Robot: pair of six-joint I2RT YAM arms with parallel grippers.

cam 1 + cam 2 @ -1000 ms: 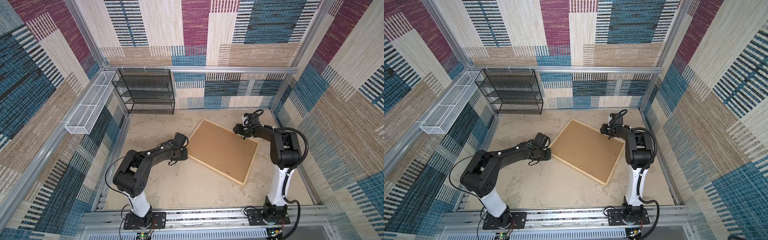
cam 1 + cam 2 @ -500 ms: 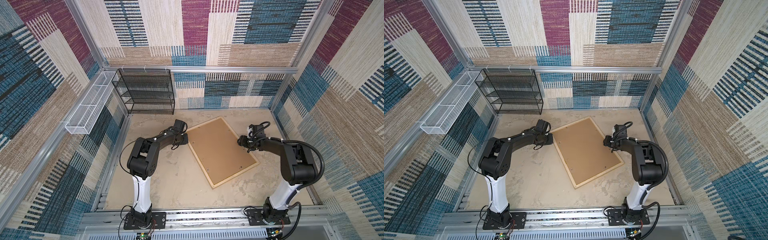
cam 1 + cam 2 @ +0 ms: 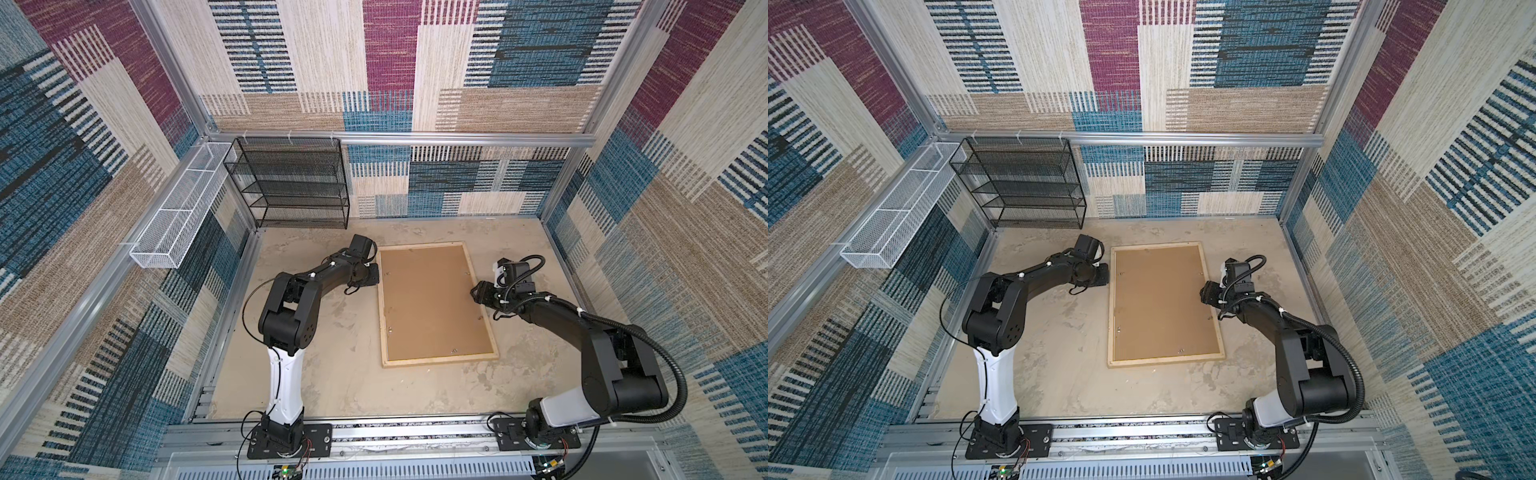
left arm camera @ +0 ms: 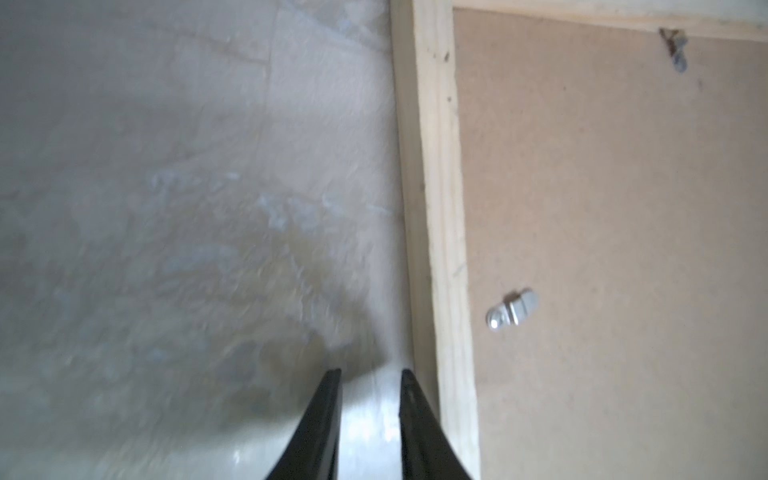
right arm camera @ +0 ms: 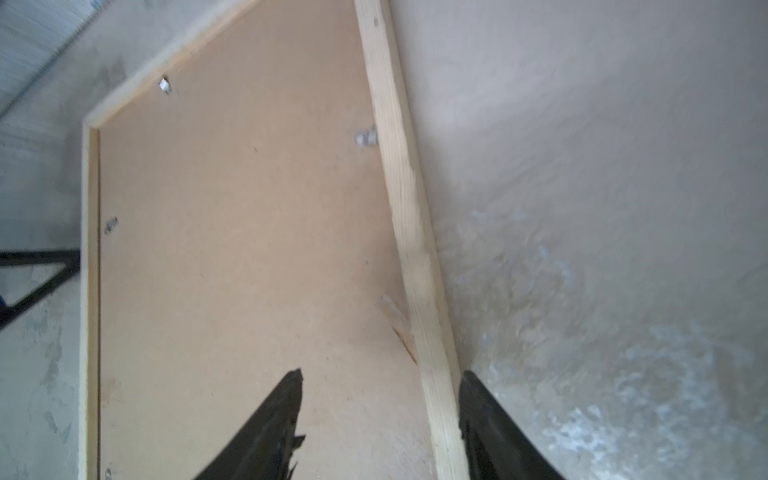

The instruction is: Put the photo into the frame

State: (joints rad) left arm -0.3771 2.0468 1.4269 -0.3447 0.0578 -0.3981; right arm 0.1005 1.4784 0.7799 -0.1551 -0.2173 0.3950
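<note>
The frame [image 3: 440, 360] [image 3: 1167, 360] lies flat and face down in the middle of the desk [image 3: 332, 353], between the two arms, its long sides running from near to far. A brown backing [image 3: 432, 299] [image 3: 1158, 303] fills the space inside its pale wood bars, with small metal clips [image 4: 512, 309] [image 5: 366, 137] along the edges

The left gripper [image 3: 374, 275] [image 3: 1105, 276] is low over the desk, just outside the frame's left bar near the far corner. In the left wrist view [image 4: 370, 374] its fingers stand a narrow gap apart with only bare desk between them. The nearer finger is right beside the bar [image 4: 440, 208]; whether it touches cannot be told

The right gripper [image 3: 477, 293] [image 3: 1203, 293] is at the right bar, about midway along it. In the right wrist view [image 5: 380, 374] it is spread wide astride the bar [image 5: 411, 232]. One finger is over the backing, clear of the wood. The other is on the outer side, against or just beside the bar's edge. It is not clamped on the bar

A black wire rack [image 3: 291, 187] stands at the far left of the desk, and a white mesh basket [image 3: 174, 216] hangs on the left wall
</note>
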